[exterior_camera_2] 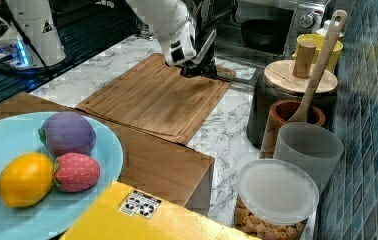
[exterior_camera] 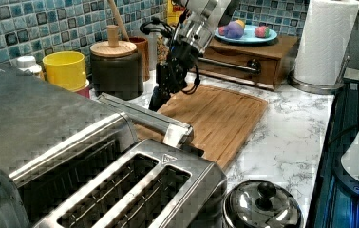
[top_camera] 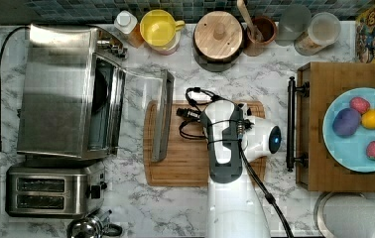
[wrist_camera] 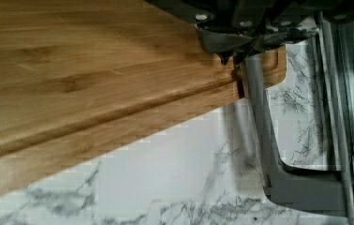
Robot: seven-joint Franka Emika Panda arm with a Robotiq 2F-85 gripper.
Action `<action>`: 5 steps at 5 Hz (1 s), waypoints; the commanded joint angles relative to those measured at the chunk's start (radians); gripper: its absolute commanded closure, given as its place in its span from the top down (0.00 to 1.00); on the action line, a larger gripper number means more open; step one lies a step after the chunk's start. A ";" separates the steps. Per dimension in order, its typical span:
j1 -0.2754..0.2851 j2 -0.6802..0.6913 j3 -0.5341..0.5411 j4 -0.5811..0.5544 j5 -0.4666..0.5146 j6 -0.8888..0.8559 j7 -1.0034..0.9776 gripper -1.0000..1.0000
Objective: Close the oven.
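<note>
Just beside the jaws, seemingly touching, lies the oven (top_camera: 56,91) door's handle (wrist_camera: 259,136).

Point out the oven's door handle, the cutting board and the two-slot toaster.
oven door handle (top_camera: 164,116), top view, middle of the bar.
cutting board (top_camera: 185,163), top view, bare wood.
toaster (top_camera: 76,191), top view, steel top beside the slots.

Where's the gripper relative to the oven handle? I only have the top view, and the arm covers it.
Observer: In the left view the gripper is down low near the middle of the bar handle on the oven door, beside the cutting board.
Operator: Touching the bar?
Observer: The wrist view puts the bar right at the gripper tip, by the board's corner. I cannot tell if they touch.
Operator: Door raised at all?
Observer: No. The left view shows it lying roughly level, fully open.
</note>
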 commanded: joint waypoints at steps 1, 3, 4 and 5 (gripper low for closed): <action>0.002 -0.071 0.028 0.066 0.081 -0.046 -0.139 0.00; 0.021 -0.047 0.030 0.092 0.017 -0.103 -0.122 0.00; 0.029 -0.036 0.036 0.103 0.001 -0.109 -0.116 0.00; 0.010 -0.025 0.042 0.123 -0.011 -0.171 -0.110 0.00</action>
